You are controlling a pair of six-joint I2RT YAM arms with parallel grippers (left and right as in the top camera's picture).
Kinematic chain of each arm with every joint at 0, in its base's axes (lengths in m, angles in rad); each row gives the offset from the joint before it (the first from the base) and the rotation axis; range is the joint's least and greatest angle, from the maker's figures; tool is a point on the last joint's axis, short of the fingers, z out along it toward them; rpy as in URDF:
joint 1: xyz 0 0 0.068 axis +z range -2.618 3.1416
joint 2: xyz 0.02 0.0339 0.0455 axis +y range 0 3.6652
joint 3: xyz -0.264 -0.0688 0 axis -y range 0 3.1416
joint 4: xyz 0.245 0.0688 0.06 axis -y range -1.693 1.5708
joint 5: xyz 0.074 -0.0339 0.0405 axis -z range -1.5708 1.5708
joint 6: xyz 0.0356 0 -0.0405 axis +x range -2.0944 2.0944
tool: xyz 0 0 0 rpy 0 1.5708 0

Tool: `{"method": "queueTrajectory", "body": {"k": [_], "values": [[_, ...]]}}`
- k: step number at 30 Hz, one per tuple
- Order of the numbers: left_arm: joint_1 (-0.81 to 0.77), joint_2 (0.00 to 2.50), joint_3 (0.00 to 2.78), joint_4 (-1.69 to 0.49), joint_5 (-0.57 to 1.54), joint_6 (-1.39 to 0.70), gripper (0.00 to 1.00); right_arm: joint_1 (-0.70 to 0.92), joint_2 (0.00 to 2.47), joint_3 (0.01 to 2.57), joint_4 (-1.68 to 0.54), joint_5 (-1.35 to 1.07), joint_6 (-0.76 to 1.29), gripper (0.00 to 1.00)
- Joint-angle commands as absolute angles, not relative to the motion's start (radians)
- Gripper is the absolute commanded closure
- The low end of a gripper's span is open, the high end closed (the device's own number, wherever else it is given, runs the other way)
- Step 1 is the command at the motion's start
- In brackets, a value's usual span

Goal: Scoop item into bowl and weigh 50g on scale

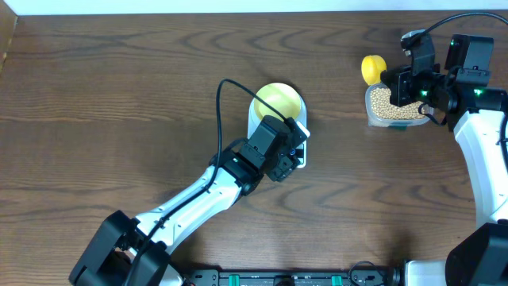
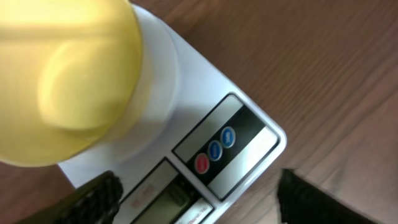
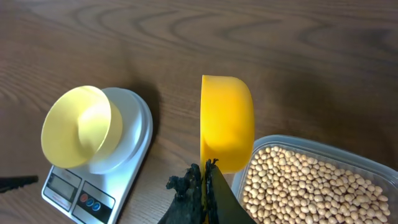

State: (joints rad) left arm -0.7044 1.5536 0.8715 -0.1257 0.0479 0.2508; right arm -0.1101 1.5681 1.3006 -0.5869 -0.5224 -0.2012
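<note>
The pale yellow bowl (image 1: pixel 278 100) sits empty on the white scale (image 1: pixel 298 151); both show in the left wrist view, the bowl (image 2: pixel 68 81) above the scale (image 2: pixel 205 124), and in the right wrist view, the bowl (image 3: pixel 78 126) on the scale (image 3: pixel 127 162). My left gripper (image 2: pixel 199 199) is open, its fingers either side of the scale's display end. My right gripper (image 3: pixel 206 186) is shut on the handle of a yellow scoop (image 3: pixel 227 121), held beside the clear container (image 3: pixel 367 165) full of tan beans (image 3: pixel 298 186). The scoop (image 1: pixel 372 67) and beans (image 1: pixel 390 103) also show overhead.
The wooden table (image 1: pixel 119 95) stretches to the left and front. The left arm (image 1: pixel 198 199) lies diagonally across the front middle. The right arm (image 1: pixel 484 159) runs along the right edge.
</note>
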Motion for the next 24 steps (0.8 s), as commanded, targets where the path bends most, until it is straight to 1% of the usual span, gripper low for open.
{"method": "queueTrajectory", "body": {"k": [1, 9, 15, 20, 24], "values": [[-0.705, 1.585, 0.870, -0.120, 0.032, 0.254, 0.10, -0.097, 1.551, 1.320, -0.587, -0.522, -0.223, 0.99], [-0.706, 1.618, 0.870, -0.054, 0.040, 0.247, 0.09, -0.097, 1.551, 1.320, -0.587, -0.521, -0.226, 0.99], [-0.701, 1.647, 0.870, -0.051, 0.079, 0.073, 0.09, -0.097, 1.551, 1.320, -0.588, -0.522, -0.226, 0.99], [-0.702, 1.647, 0.871, -0.040, 0.119, 0.070, 0.09, -0.097, 1.551, 1.320, -0.588, -0.522, -0.226, 0.99], [-0.700, 1.647, 0.871, -0.041, 0.123, 0.026, 0.09, -0.097, 1.551, 1.320, -0.594, -0.522, -0.225, 0.99]]}}
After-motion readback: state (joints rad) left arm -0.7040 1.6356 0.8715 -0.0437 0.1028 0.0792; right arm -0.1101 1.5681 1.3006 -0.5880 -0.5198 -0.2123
